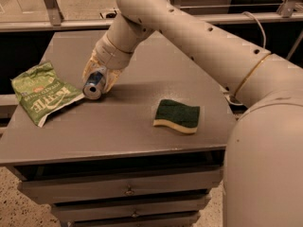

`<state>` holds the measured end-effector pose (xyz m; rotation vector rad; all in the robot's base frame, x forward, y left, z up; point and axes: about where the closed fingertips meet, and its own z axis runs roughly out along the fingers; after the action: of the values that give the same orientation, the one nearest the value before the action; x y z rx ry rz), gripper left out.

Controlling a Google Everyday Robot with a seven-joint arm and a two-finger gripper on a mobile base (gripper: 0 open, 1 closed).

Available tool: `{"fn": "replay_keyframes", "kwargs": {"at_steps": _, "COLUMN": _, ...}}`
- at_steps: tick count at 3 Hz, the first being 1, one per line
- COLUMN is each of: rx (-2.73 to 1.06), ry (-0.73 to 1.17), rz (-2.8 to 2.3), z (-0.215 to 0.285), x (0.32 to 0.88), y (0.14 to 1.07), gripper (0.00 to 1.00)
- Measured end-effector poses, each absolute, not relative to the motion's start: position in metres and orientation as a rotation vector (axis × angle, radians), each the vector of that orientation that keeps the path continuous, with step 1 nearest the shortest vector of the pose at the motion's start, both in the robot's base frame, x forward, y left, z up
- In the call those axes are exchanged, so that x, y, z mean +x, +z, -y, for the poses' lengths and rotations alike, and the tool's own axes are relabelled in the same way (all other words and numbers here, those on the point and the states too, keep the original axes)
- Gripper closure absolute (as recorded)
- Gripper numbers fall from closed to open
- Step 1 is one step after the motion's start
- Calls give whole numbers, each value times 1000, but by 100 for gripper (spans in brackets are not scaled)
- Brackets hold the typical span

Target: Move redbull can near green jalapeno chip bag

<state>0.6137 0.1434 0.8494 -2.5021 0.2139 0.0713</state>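
Note:
The redbull can [94,84] is a slim silver and blue cylinder lying on its side, its shiny end facing the camera. My gripper [98,79] is opening to let go of the can on the grey table [142,122], left of centre. The green jalapeno chip bag [41,92] is a crinkled light-green bag with white lettering, lying flat at the table's left edge. The can's end is just right of the bag's right edge, close to touching it.
A dark-green sponge with a yellow bottom [177,116] lies on the right part of the table. My arm [189,32] reaches in from the upper right. Drawers [128,190] sit under the tabletop. A metal rail [52,6] runs behind.

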Motion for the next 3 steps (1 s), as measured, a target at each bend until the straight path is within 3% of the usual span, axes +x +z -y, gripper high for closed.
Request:
{"fn": "replay_keyframes", "kwargs": {"at_steps": 1, "rx": -2522, "ry": 75, "rz": -195, "z": -140, "x": 612, "y": 850, "gripper": 5}}
{"fn": "replay_keyframes", "kwargs": {"at_steps": 3, "rx": -2532, "ry": 75, "rz": -184, "z": -139, "x": 612, "y": 856, "gripper": 0}}
